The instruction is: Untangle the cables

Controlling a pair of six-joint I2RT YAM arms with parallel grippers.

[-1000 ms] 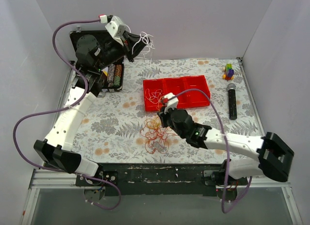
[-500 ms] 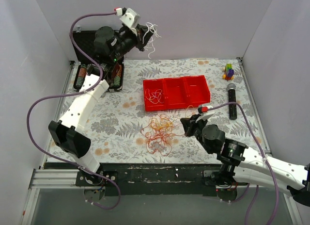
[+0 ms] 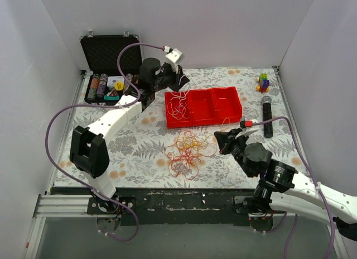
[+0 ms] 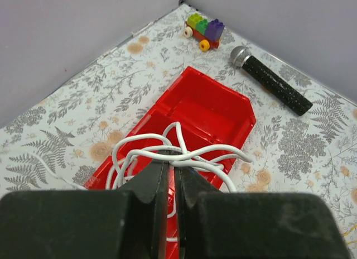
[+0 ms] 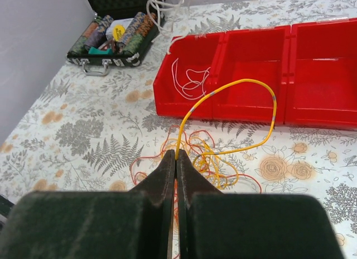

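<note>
Top: L gripper (image 3: 181, 81) has swung down over red plastic three-bin tray (image 3: 223, 108); R gripper (image 3: 222, 140) backed off red-orange wire tangle (image 3: 187, 150). L wrist: pinched shut on thin white cable (image 4: 167, 153), prob. for binning. R wrist: clamps thin yellow wire (image 5: 245, 80), teasing it free.

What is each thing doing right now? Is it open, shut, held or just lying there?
Left jaws, shut on the white cable.
White cable, held above the red tray.
Right jaws, shut on the yellow cable.
Yellow cable, held, looping up from the cable pile.
Cable pile, tangled.
Red tray, white cable in left bin, other two empty.
Black case, open.
Microphone, lying flat.
Toy car, on its wheels.
</note>
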